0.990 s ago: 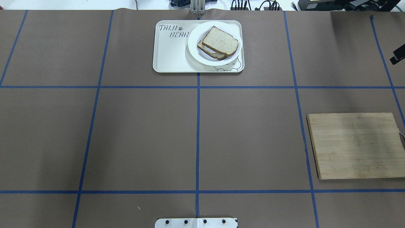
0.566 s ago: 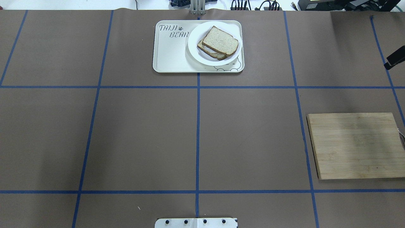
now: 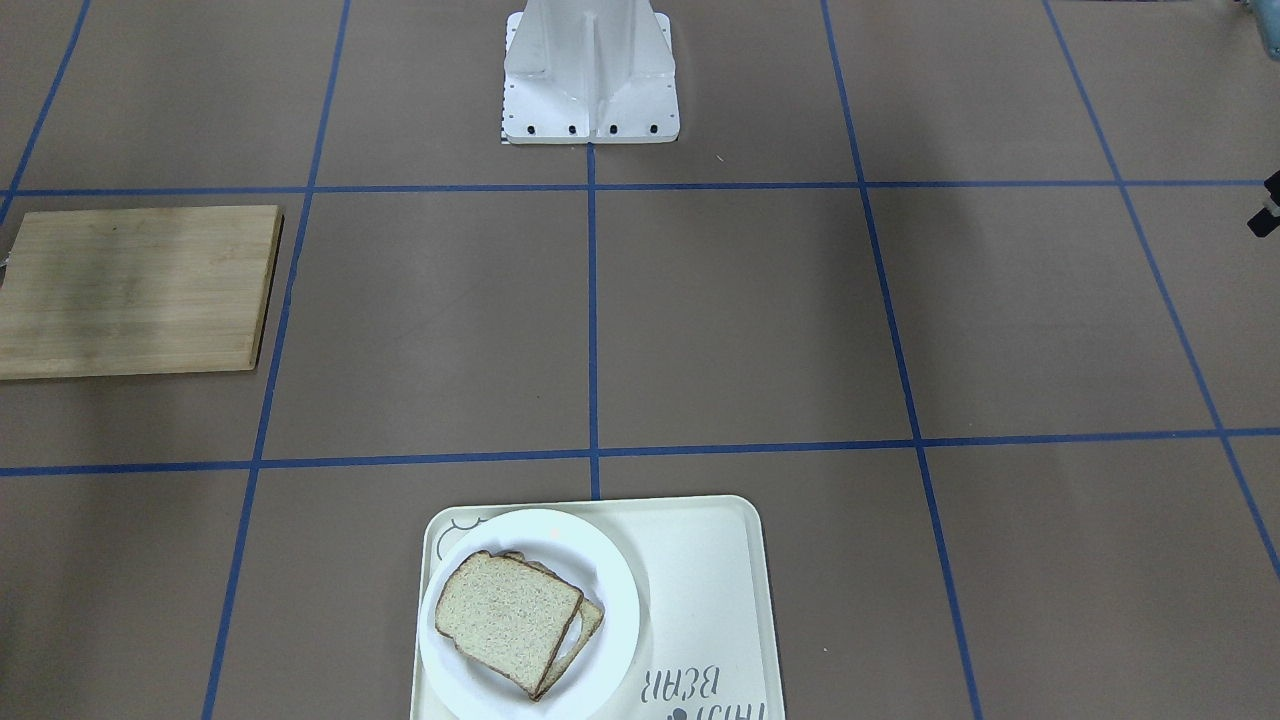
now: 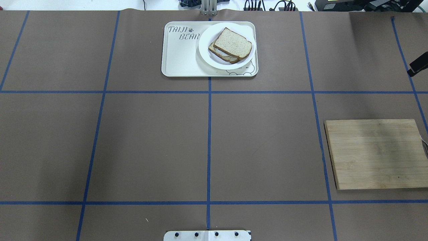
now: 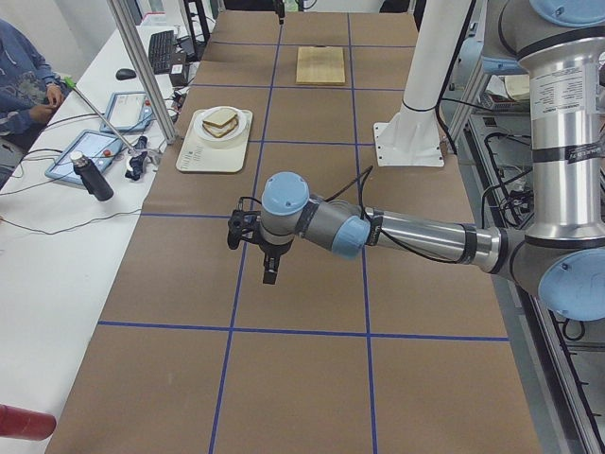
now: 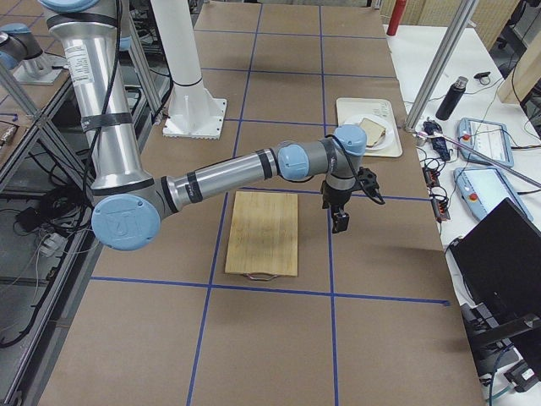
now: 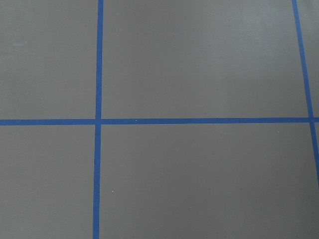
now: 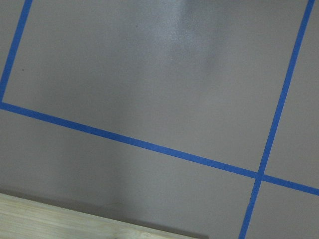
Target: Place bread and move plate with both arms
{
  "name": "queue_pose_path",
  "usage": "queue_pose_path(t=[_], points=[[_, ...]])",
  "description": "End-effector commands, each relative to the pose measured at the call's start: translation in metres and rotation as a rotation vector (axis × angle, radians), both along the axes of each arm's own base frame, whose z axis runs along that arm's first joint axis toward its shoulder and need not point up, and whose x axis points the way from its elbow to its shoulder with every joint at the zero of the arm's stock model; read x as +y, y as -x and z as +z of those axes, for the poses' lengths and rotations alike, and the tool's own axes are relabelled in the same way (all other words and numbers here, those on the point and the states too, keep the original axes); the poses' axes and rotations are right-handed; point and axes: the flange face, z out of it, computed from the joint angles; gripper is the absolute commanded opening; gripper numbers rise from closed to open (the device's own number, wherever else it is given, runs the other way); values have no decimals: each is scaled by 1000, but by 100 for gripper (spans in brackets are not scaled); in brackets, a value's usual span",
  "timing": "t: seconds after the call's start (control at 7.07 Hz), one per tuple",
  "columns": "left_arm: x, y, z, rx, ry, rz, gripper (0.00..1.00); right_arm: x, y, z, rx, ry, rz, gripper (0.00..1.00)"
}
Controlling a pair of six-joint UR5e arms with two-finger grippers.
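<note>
The plain bread [image 4: 232, 43] lies on top of another slice on the white plate [image 4: 209, 55]. The plate sits on the right part of the cream bear-print tray [image 4: 177, 57] at the table's far middle. They also show in the front-facing view: bread [image 3: 508, 608], plate [image 3: 615, 585]. My right gripper [image 4: 416, 68] is only a black tip at the overhead view's right edge, far from the plate. It hangs beyond the cutting board in the exterior right view [image 6: 340, 222]. My left gripper [image 5: 269, 270] hangs over bare table, far from the tray. Both are open.
A wooden cutting board [image 4: 376, 154] lies at the right of the table. The white fixed stand [image 3: 590, 70] rises at the robot's side. A person [image 5: 19, 76], tablets and a dark bottle [image 5: 91, 175] are at the white side table beyond the tray.
The right gripper's tip at the overhead view's right edge has shifted slightly down and inward. The bread, plate and tray have not moved.
</note>
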Motion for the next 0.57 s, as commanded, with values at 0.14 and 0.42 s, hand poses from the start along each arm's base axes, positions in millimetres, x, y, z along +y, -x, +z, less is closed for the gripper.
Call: queue_pose_path(t=[0.14, 0.42], points=[[2, -5, 2, 76, 22, 33, 98, -4, 5, 7, -27, 27, -8, 100], [-1, -6, 2, 77, 22, 34, 98, -13, 22, -23, -50, -23, -35, 100]])
